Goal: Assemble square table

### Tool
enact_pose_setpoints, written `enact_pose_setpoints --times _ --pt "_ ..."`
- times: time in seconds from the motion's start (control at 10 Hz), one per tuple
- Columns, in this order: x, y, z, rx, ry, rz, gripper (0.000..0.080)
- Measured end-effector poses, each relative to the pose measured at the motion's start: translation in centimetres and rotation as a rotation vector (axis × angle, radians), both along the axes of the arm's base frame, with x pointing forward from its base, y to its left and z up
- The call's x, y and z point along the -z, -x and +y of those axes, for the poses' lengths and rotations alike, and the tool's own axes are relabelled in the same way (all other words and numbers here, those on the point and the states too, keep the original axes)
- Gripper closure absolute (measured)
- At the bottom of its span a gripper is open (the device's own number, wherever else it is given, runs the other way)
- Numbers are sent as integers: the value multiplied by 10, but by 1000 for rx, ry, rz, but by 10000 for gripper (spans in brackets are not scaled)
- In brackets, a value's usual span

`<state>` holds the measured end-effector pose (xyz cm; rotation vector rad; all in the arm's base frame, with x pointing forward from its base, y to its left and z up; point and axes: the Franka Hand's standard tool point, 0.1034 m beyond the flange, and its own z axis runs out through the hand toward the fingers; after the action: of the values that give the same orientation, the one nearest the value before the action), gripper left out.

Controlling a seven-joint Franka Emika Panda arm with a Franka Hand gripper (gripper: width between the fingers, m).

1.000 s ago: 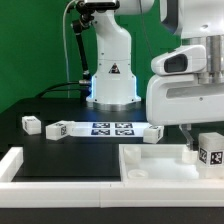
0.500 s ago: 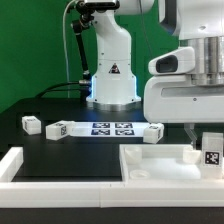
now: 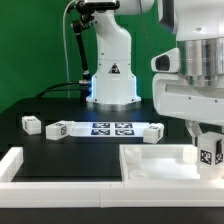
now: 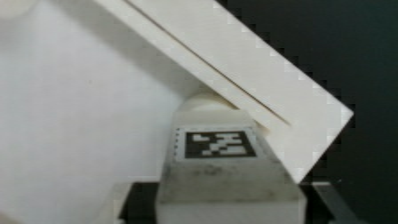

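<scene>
Where the black table (image 3: pixel 70 148) meets a green backdrop (image 3: pixel 30 50), the marker board (image 3: pixel 110 128) lies flat and serves as reference. Far left of it, toward the camera: a white border bar (image 3: pixel 20 165). Left of it: first loose leg (image 3: pixel 31 124), then second loose leg (image 3: pixel 57 128) at its end. Behind it: the arm's base (image 3: pixel 110 75). At its right end: third loose leg (image 3: pixel 152 133). Right and forward: the square panel (image 3: pixel 150 168), rim up. Furthest right, the gripper (image 3: pixel 208 143) pinches the held leg (image 4: pixel 222 150) by its sides, above the panel's rim; contact with the panel cannot be told.
</scene>
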<state>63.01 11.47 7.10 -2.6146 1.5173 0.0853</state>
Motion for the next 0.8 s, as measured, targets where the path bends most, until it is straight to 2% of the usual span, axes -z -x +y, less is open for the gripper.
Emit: enact_pose_setpoints --times 0.3,0.8 --pt "1 -1 2 458 -81 83 508" --pt "0 -2 5 794 -85 121 508"
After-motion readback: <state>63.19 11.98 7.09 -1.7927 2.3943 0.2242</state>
